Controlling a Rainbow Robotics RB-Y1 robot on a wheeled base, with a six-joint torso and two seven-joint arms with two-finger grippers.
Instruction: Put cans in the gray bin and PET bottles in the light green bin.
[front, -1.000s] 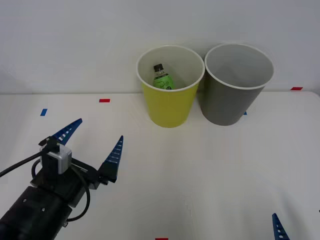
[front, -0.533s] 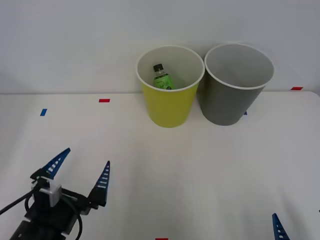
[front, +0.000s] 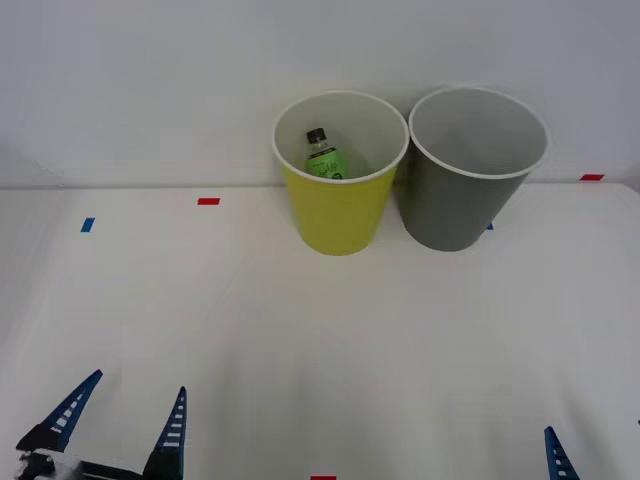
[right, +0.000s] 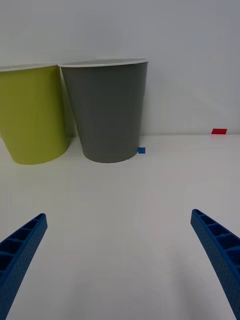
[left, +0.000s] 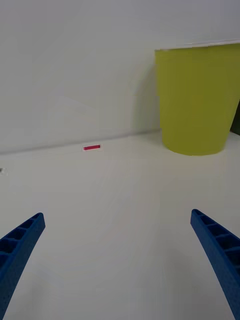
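The light green bin (front: 340, 215) stands at the back of the white table, with the gray bin (front: 462, 200) touching its right side. Inside the light green bin lies a PET bottle (front: 325, 158) with a black cap and green label. No can is visible. My left gripper (front: 118, 425) sits open at the table's near left edge, far from both bins, with nothing between its fingers. My right gripper (right: 120, 260) is open and empty at the near right; one fingertip (front: 556, 458) shows in the front view. The wrist views show the light green bin (left: 197, 100) and the gray bin (right: 106, 110) from the side.
Small red tape marks (front: 208, 201) and blue tape marks (front: 87, 225) dot the white table (front: 330, 340). A pale wall rises right behind the bins. Open table surface stretches between the grippers and the bins.
My left gripper has drawn back toward the near left edge of the table, away from the bins, staying open. The bins, the bottle and the right gripper have not moved.
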